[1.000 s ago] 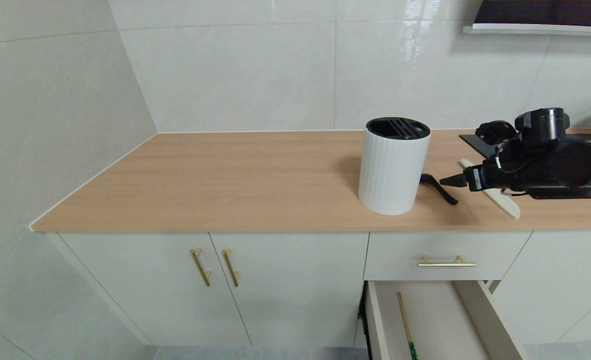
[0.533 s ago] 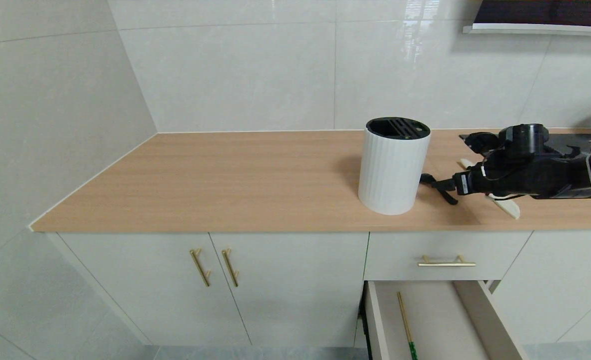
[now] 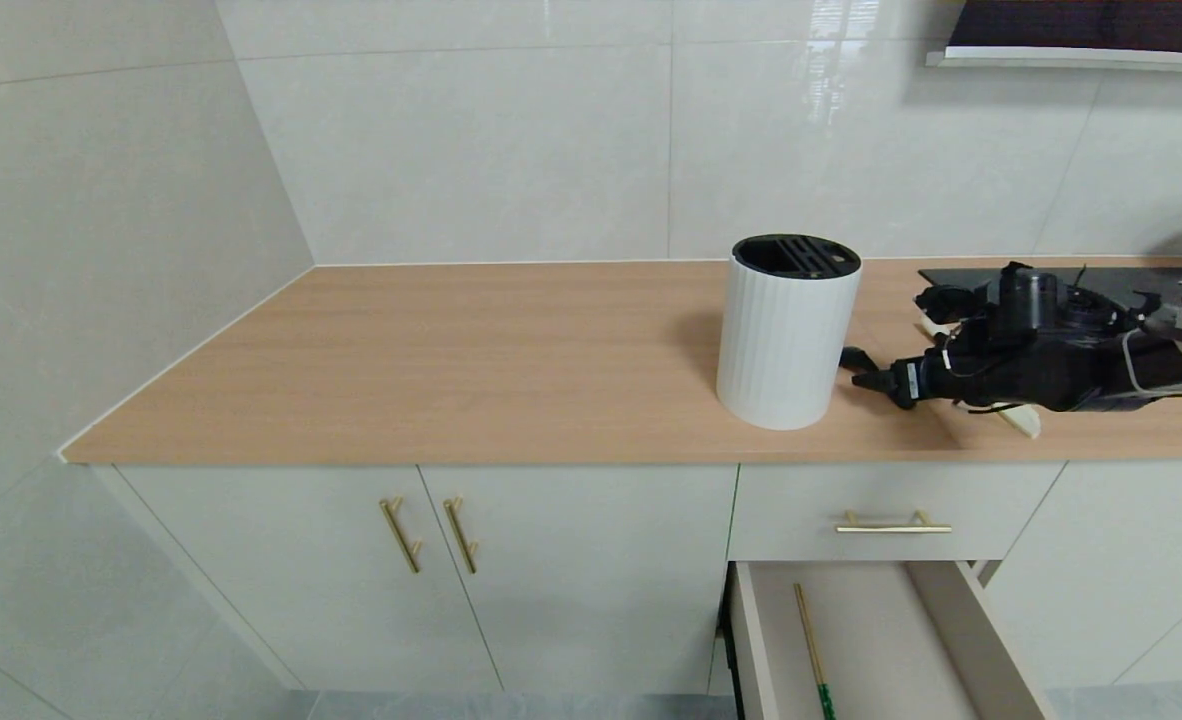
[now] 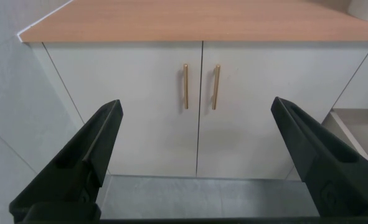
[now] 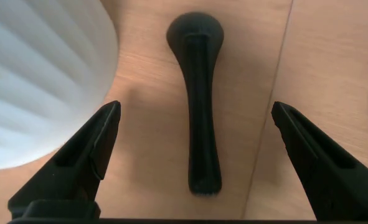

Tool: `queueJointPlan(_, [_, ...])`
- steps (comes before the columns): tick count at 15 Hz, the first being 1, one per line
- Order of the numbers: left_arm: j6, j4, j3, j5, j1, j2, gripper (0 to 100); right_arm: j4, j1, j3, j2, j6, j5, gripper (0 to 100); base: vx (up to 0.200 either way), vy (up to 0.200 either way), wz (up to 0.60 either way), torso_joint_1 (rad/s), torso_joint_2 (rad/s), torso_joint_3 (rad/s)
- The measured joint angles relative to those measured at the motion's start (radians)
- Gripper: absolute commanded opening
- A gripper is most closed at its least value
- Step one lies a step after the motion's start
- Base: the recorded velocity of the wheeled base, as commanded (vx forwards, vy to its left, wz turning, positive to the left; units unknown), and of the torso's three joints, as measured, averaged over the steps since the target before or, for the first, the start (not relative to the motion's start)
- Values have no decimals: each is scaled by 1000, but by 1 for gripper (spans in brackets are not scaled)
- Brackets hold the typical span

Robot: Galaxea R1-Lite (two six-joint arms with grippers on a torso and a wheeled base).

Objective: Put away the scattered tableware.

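The right arm lies low over the countertop point(image 3: 501, 350), stretched in from the right of the white ribbed holder point(image 3: 789, 345) with its wrist nearly level. The right gripper point(image 3: 873, 380) points at the holder's base, fingers spread wide and grasping nothing. The black utensil point(image 5: 196, 99) lies flat on the counter just right of the holder, lined up with the gap between the fingers. Its rounded end is nearest the holder, and neither finger touches it.

The left gripper point(image 4: 195, 107) is held level in front of the counter the holder stands on, facing the cabinet doors point(image 4: 202, 106) to the holder's left. Its fingers are also spread and bare.

By count there is one holder and one black utensil. One cream utensil point(image 3: 1021, 418) lies farther right of the holder, partly under the arm. One green-tipped chopstick point(image 3: 811, 645) lies in the open drawer point(image 3: 951, 640) below the holder. There are two cabinet doors.
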Motion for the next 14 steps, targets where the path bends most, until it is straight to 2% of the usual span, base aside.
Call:
queueJointPlan(9, [0, 0, 0, 0, 0, 0, 100, -54, 4, 0, 40, -6, -7, 100, 0, 0, 0, 0, 0, 0])
queueJointPlan(14, [0, 0, 0, 0, 0, 0, 100, -67, 10, 11, 43, -20, -47, 100, 0, 0, 0, 0, 0, 0])
